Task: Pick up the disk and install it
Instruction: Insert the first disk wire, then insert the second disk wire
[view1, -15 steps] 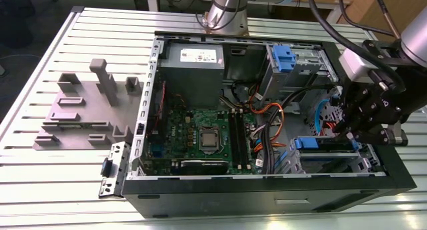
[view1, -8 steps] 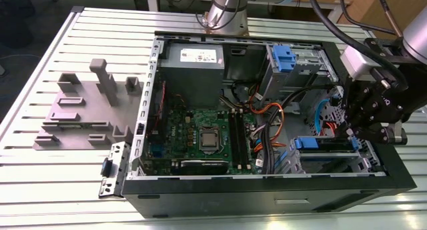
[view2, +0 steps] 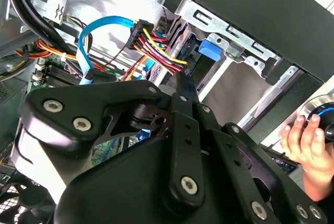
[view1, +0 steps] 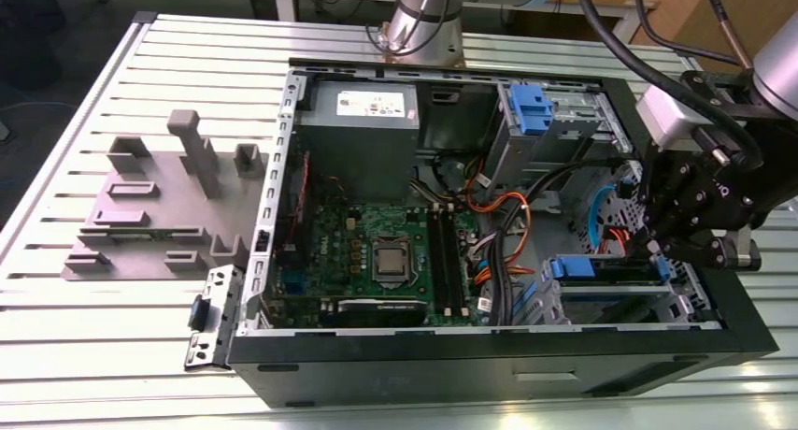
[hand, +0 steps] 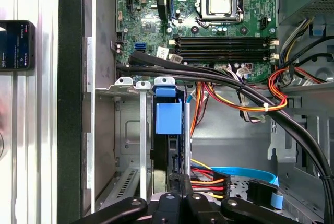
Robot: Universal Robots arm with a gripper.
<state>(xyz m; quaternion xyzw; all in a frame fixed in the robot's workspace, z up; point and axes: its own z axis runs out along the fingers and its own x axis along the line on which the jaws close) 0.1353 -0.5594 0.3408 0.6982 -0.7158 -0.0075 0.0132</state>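
- One gripper (view1: 683,226) hangs over the open computer case (view1: 499,355), at the drive bays on the exterior view's right.
- Your disk (hand: 170,130) sits on edge in the lower bay, its blue rail tab (hand: 168,118) facing up in the first wrist view.
- The jaws are closed.
- A hand (view2: 308,148) rests on a knob beside the case.
- The grey slotted holder block (view1: 156,206) lies on the slatted surface (view1: 100,336), well apart.
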